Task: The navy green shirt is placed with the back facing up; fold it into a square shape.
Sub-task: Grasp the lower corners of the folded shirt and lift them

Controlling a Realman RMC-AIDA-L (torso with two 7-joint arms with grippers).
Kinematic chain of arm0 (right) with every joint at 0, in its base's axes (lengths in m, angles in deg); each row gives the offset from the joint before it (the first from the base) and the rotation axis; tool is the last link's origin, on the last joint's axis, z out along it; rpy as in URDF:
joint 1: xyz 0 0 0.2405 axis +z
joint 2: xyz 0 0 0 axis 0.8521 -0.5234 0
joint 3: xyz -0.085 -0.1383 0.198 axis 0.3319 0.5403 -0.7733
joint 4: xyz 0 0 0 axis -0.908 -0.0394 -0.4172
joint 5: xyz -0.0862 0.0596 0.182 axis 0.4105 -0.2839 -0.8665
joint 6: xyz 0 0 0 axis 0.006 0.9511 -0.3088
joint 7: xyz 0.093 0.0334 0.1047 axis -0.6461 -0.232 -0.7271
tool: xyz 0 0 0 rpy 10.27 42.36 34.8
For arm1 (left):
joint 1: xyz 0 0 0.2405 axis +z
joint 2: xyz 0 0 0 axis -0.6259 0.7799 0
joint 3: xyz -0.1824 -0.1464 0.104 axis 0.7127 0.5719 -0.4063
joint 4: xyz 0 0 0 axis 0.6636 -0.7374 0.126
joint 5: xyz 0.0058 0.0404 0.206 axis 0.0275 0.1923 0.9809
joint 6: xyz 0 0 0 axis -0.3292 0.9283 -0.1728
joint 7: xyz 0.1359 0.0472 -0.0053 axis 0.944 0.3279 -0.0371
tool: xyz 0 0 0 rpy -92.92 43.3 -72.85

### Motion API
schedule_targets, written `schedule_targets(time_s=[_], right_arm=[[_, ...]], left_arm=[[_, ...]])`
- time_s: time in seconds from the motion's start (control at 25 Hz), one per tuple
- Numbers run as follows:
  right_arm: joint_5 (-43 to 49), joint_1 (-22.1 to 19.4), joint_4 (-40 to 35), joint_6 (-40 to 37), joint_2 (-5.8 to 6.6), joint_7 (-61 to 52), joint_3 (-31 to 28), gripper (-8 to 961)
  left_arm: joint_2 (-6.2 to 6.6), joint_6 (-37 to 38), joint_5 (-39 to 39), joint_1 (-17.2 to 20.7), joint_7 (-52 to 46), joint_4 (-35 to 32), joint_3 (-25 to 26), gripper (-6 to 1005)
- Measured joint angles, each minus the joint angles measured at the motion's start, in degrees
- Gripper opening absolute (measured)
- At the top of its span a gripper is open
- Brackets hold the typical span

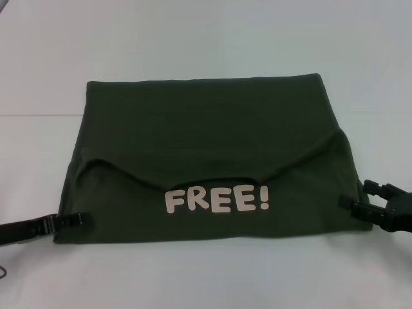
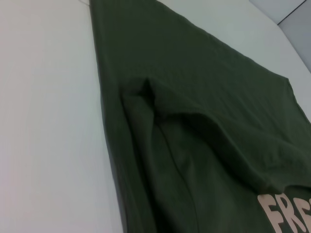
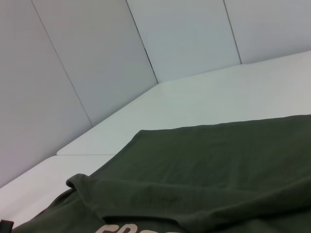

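Two end effectors sit at the near corners of the navy green shirt (image 1: 212, 129), which lies in the middle of the white table (image 1: 206, 38) as a partly folded, roughly rectangular bundle. In the head view the upper layer of cloth has been brought over toward the near side, its edge forming a curved flap across the middle, and below that flap the pale lettering "FREE!" (image 1: 216, 200) shows on the layer underneath, so the shirt carries a print. The left end effector (image 1: 76, 219) lies low on the table at the shirt's near left corner, its dark tip touching the cloth edge; whether its fingers are apart or pinched on the fabric cannot be told. The right end effector (image 1: 364, 203) is at the near right edge of the shirt, with two black fingers (image 1: 374, 188) spread apart, one higher and one lower, next to the hem; it does not appear clamped on the cloth. The left wrist view looks along the shirt's folded side edge, where a thick ridge of doubled fabric runs toward the start of the lettering. The right wrist view shows the far flat part of the shirt, the rolled fold edge near the camera, and grey wall panels (image 3: 97, 73) beyond the table.
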Motion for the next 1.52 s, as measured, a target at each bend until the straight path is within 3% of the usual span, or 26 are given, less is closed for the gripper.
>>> schedule_targets(time_s=[0.64,0.84,1.08,1.32,1.52], right_arm=[[0.0,0.2,0.0,0.3,-0.23,0.0,0.1,944],[0.0,0.2,0.0,0.2,-0.21,-0.1,0.1,944],[0.0,0.2,0.0,0.2,-0.19,-0.3,0.1,945],[0.7,0.3,-0.5,0.0,-0.02,-2.6,0.3,945],[6.4,1.6,-6.3,-0.7,2.01,-19.9,1.0,945]], left_arm=[[-0.93,-2.9,0.6,0.7,0.9,-1.4,-1.4,670],[-1.07,-3.6,0.7,0.9,0.9,-1.8,-1.7,392],[-1.11,-3.3,0.8,0.6,1.1,-1.8,-2.2,154],[-1.14,-3.1,0.9,0.4,1.2,-1.9,-2.3,24],[-1.06,-3.0,0.9,0.2,1.1,-2.0,-2.4,25]])
